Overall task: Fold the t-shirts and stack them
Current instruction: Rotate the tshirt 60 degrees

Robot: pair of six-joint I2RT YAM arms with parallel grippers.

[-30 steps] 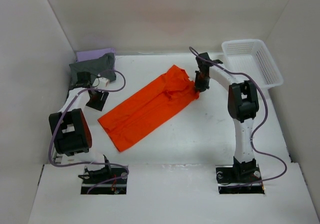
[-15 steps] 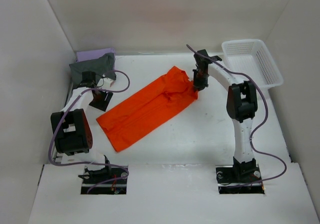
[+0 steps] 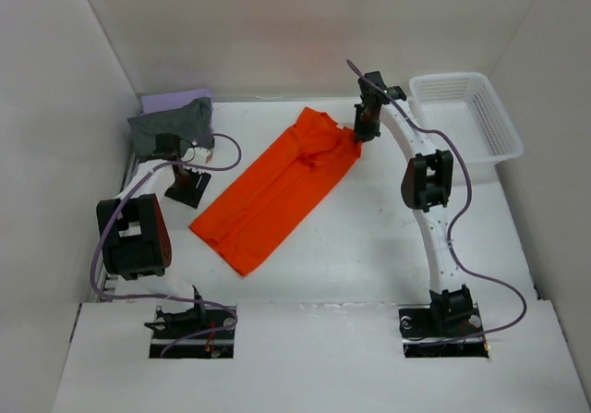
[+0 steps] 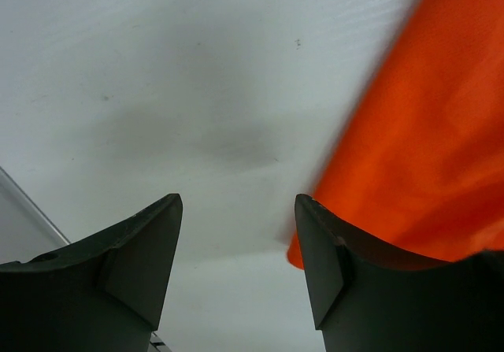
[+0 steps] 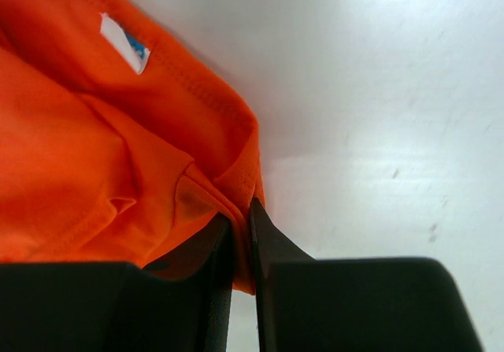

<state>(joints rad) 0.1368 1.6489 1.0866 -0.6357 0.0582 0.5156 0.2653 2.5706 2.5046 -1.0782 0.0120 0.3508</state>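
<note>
On the table [image 3: 369, 237], right jaws pinch the orange shirt [image 3: 277, 191]; left jaws gape empty.

White tabletop [image 3: 369, 237] inside plain white walls [image 3: 305, 25], perhaps board panels.

I record the orange t-shirt [image 3: 277, 187] as plain bright orange, no print; its neck label [image 5: 124, 43] is white with a blue mark. At the worktop's far left corner, the grey t-shirt [image 3: 168, 123] is plain dark grey and the lavender t-shirt [image 3: 177, 98] plain pale purple. The mesh basket [image 3: 457, 78] at the far right corner is white. The worktop [image 3: 369, 247] is white with faint dark specks. The left gripper [image 4: 238, 202] and right gripper [image 5: 240, 214] are black.
</note>
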